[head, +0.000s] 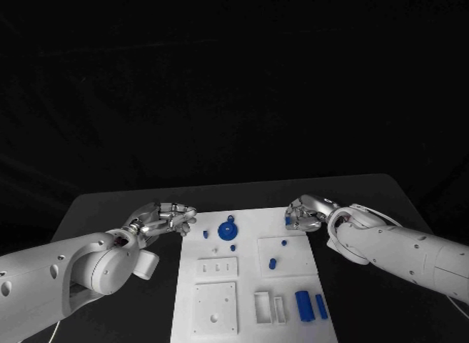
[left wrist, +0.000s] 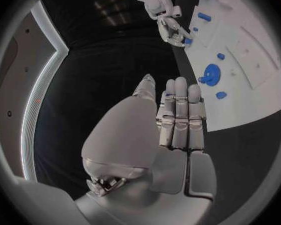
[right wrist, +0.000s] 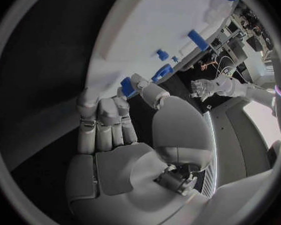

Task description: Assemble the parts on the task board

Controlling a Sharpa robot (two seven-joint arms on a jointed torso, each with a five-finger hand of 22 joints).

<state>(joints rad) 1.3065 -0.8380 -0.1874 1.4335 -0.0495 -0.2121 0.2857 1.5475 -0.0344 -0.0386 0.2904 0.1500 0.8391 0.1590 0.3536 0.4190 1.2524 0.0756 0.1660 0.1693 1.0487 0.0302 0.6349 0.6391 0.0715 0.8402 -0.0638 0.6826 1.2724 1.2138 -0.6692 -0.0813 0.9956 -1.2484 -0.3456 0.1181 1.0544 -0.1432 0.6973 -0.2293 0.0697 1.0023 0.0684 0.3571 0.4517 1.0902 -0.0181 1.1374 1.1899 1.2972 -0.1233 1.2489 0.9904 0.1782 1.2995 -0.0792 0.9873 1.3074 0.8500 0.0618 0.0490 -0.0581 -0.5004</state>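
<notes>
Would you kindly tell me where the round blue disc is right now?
In the head view, the round blue disc sits near the task board's far edge, toward its left side, closer to the left hand than the right.

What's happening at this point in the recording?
The robot is working at the white task board, which carries several small blue parts, including a round blue disc near its far end. The right hand is at the board's far right corner, its fingers closing on a small blue part there. The left hand hovers just off the board's left edge, holding nothing, fingers held together. Two blue cylinders lie at the near right.
</notes>
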